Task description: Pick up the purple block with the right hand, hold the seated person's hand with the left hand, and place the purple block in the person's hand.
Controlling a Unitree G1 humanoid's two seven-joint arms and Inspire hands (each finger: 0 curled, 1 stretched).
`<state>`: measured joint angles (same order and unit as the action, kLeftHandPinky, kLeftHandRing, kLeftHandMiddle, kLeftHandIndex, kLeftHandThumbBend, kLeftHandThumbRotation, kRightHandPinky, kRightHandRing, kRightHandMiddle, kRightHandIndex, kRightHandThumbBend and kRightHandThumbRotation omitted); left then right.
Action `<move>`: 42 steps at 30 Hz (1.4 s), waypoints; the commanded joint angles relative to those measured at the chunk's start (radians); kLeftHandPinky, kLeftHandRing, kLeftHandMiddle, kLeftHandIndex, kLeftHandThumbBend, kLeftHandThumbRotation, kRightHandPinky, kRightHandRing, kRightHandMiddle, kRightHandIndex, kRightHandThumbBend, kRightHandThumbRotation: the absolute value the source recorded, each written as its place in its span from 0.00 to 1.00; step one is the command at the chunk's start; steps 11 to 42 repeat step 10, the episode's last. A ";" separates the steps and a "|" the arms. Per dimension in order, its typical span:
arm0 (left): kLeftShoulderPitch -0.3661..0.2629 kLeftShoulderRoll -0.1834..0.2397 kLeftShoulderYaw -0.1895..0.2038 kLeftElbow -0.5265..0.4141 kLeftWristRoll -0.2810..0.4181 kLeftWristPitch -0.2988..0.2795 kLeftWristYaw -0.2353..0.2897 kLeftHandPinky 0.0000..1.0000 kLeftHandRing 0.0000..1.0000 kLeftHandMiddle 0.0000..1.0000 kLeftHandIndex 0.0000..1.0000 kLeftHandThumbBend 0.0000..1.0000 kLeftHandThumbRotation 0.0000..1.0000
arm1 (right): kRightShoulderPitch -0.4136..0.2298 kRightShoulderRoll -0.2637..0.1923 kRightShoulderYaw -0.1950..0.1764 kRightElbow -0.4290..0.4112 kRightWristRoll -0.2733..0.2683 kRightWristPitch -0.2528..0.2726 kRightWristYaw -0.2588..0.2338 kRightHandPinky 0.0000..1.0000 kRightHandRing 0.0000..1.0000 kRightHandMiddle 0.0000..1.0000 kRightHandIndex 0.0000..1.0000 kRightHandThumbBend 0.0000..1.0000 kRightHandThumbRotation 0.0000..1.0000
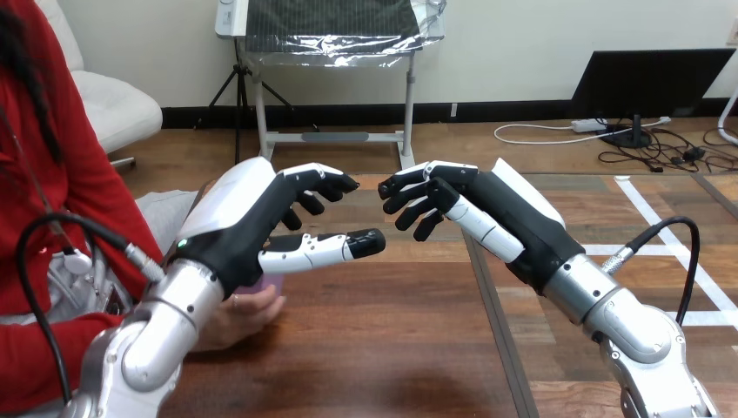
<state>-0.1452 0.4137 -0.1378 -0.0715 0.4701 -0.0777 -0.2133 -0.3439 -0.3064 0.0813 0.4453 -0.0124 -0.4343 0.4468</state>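
**Purple block (pixel 264 285) resting in the person's hand (pixel 239 320)**

At eight o'clock, a sliver of the block showed under the left hand (pixel 252 222), whose fingers hung loosely apart over the person's hand. At its three o'clock, the right hand (pixel 513 222) was relaxed and empty.

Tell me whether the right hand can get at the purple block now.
Probably not: the purple block lies in the person's hand, mostly hidden under the left hand, which blocks the right hand.
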 commanded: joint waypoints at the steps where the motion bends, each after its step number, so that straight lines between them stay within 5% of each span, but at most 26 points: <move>1: 0.011 -0.012 0.038 -0.042 -0.031 -0.038 0.048 0.58 0.70 0.76 0.78 1.00 0.97 | -0.006 0.011 -0.019 -0.012 0.025 -0.020 -0.002 0.54 0.64 0.71 0.71 0.79 1.00; 10: 0.084 -0.040 0.062 -0.053 -0.108 -0.106 0.089 0.57 0.71 0.76 0.78 1.00 1.00 | 0.038 0.046 -0.033 -0.033 0.078 -0.029 -0.012 0.63 0.72 0.77 0.77 0.85 1.00; 42: 0.084 -0.040 0.062 -0.053 -0.108 -0.106 0.089 0.57 0.71 0.76 0.78 1.00 1.00 | 0.038 0.046 -0.033 -0.033 0.078 -0.029 -0.012 0.63 0.72 0.77 0.77 0.85 1.00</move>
